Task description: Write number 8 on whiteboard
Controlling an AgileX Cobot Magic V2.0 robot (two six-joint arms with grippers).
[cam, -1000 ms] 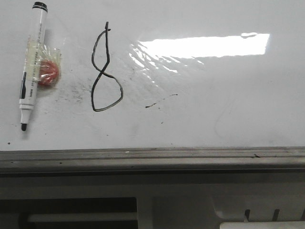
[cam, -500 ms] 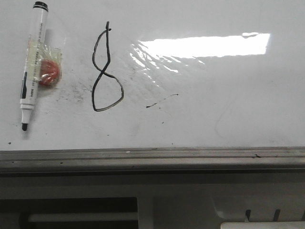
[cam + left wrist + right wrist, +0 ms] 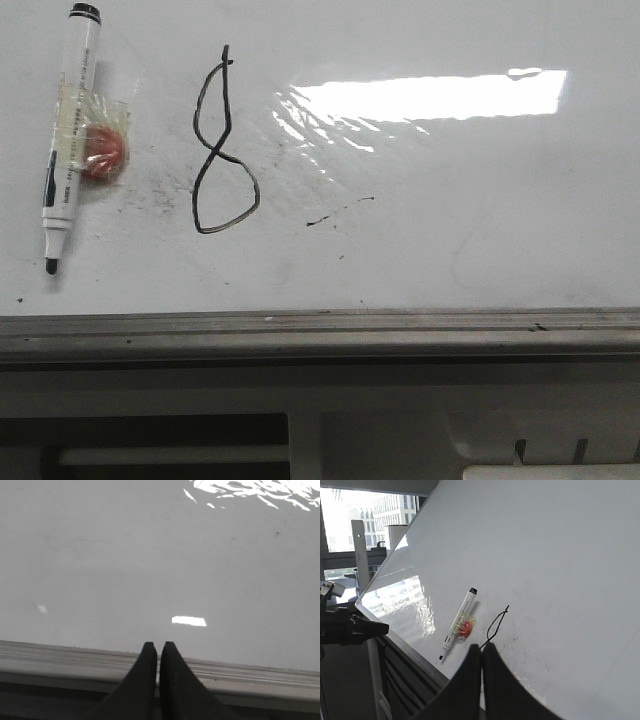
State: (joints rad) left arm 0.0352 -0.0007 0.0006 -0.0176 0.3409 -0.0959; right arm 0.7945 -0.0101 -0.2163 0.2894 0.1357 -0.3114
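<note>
A thin black number 8 (image 3: 222, 150) is drawn on the glossy whiteboard (image 3: 450, 200), left of the middle in the front view. A white marker (image 3: 68, 140) with a black cap and bare tip lies on the board left of the 8, taped to a red magnet (image 3: 103, 152). Neither gripper shows in the front view. My left gripper (image 3: 158, 647) is shut and empty over the board's grey edge rail (image 3: 60, 655). My right gripper (image 3: 481, 650) is shut and empty, back from the board; its fingers hide the lower loop of the 8 (image 3: 496, 622) there. The marker (image 3: 458, 624) shows beside it.
A short black smear (image 3: 338, 210) lies right of the 8. A bright window glare (image 3: 430, 97) covers the upper right of the board. The grey metal rail (image 3: 320, 330) runs along the near edge. The left arm (image 3: 350, 629) shows in the right wrist view.
</note>
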